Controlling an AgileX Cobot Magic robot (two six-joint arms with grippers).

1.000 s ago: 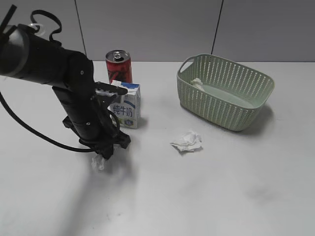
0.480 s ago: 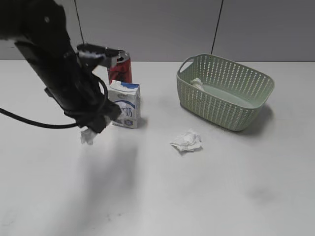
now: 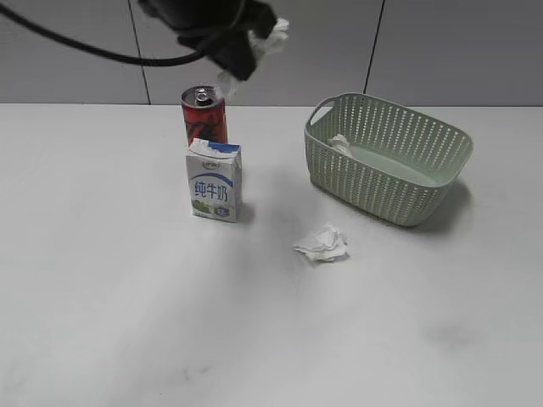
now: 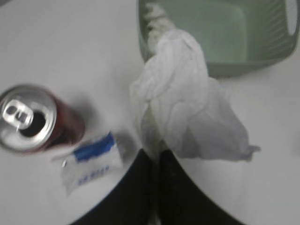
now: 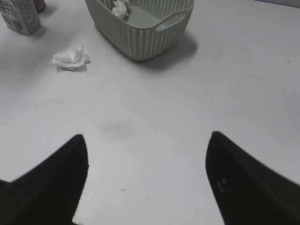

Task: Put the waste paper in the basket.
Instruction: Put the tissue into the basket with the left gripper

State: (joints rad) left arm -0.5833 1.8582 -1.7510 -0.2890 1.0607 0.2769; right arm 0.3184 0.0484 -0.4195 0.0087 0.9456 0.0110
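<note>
In the exterior view, the left gripper (image 3: 246,47) hangs high at the top of the frame, above the red can (image 3: 204,115) and the milk carton (image 3: 215,181), with a wad of waste paper (image 3: 270,36) pinched at its tip. The basket (image 3: 405,199) lies to the right of it and lower, well apart, so the carry has to run rightward before any release. A second wad (image 3: 339,143) lies inside the basket by its left wall, and a third (image 3: 322,243) rests on the table (image 3: 102,322) in front of the basket, near it but not touching.

The left wrist view shows the fingers (image 4: 140,187) closed together on the hanging paper (image 4: 187,112), with the basket (image 4: 220,65) ahead beyond it.

In the right wrist view, the right gripper (image 5: 147,159) stands wide and holds nothing; the loose wad (image 5: 70,57) lies far ahead to its left, beside the basket (image 5: 140,40).
</note>
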